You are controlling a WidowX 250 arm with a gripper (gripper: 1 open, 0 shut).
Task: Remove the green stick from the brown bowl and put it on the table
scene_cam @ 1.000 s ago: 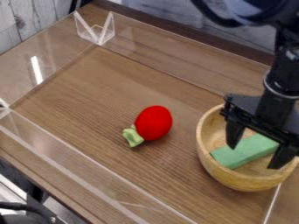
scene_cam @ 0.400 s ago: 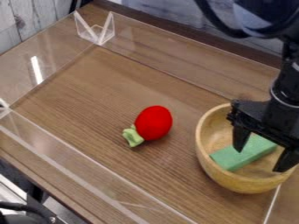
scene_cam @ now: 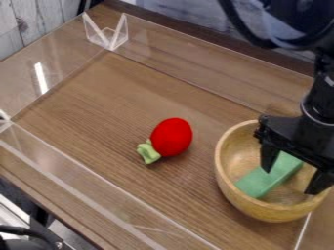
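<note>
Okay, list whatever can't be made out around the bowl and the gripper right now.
- Gripper: the camera view's right edge cuts off part of it, along with some of the arm.
- Green stick: in the camera view, the gripper's dark body may cover part of its upper end.
- Brown bowl: its right side is hidden behind the gripper.
- Fingertip contact with the stick: too small to tell.
</note>
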